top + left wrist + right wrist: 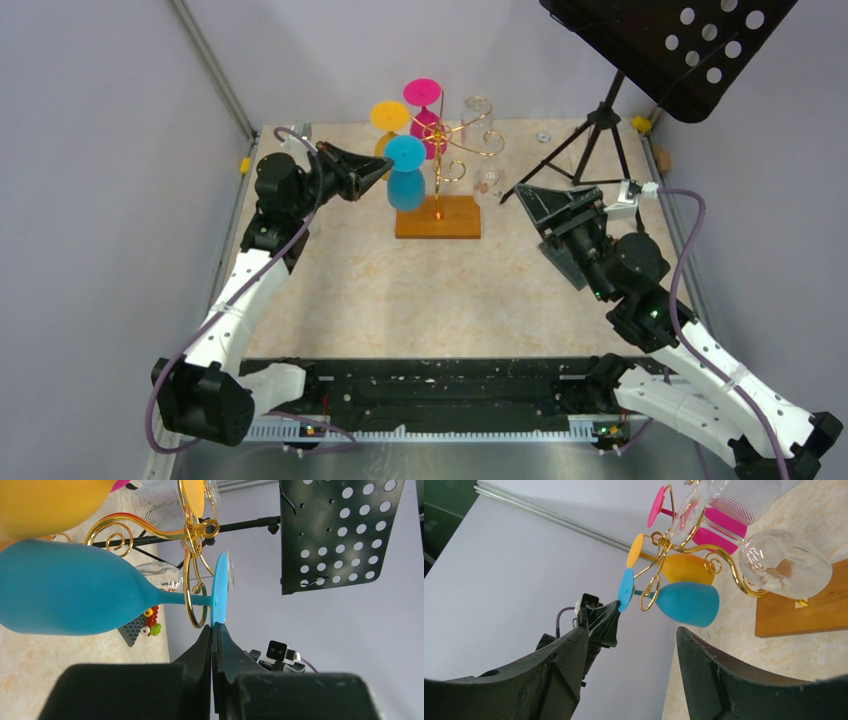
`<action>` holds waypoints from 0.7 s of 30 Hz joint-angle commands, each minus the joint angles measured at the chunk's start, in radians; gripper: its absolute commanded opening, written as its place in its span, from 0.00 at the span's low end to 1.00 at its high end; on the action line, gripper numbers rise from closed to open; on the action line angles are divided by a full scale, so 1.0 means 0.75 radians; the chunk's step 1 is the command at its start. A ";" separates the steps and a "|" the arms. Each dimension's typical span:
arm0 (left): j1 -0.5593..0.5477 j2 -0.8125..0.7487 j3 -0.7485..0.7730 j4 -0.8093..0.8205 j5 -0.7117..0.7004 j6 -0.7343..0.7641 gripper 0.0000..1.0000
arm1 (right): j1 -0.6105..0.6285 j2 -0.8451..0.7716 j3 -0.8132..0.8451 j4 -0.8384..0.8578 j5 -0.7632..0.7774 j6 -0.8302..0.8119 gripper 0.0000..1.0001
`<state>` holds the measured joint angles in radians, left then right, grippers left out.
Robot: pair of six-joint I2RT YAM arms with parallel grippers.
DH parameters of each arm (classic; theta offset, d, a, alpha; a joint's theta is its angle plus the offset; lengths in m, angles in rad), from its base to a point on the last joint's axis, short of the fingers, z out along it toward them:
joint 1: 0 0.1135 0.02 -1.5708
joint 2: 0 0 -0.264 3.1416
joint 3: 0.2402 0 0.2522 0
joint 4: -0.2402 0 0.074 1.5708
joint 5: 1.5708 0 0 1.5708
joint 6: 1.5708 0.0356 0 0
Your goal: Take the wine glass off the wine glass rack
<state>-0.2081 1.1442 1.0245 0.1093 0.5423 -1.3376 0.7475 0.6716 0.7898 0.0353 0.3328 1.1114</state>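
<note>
The gold wire wine glass rack (447, 140) stands on its orange-brown wooden base (438, 218) at the table's back middle. A blue wine glass (405, 175) hangs upside down from a scroll arm, its stem inside a gold loop (196, 605). My left gripper (385, 165) is shut on the rim of the blue glass's foot (218, 587). The blue glass also shows in the right wrist view (686, 602). Orange (390, 116), pink (424, 100) and clear (479, 115) glasses hang on other arms. My right gripper (525, 195) is open and empty, right of the base.
A black tripod music stand (640, 45) stands at the back right, its legs (590, 140) near my right gripper. A small toy-brick plate (137, 625) lies on the table to the right of the rack. Grey walls enclose the table.
</note>
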 commanded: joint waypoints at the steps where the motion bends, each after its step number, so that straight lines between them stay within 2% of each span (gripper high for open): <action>1: -0.004 -0.003 0.028 0.049 0.009 0.022 0.00 | -0.009 -0.025 0.000 0.023 0.019 0.001 0.66; 10: -0.001 -0.060 0.068 -0.024 -0.006 0.048 0.00 | -0.009 -0.038 0.002 0.016 0.031 0.001 0.66; 21: 0.081 -0.112 0.124 -0.134 -0.040 0.131 0.00 | -0.009 -0.036 -0.007 0.015 0.035 0.007 0.66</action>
<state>-0.1734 1.0882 1.0698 -0.0036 0.5224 -1.2739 0.7475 0.6540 0.7845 0.0322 0.3416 1.1118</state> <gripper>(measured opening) 0.009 0.662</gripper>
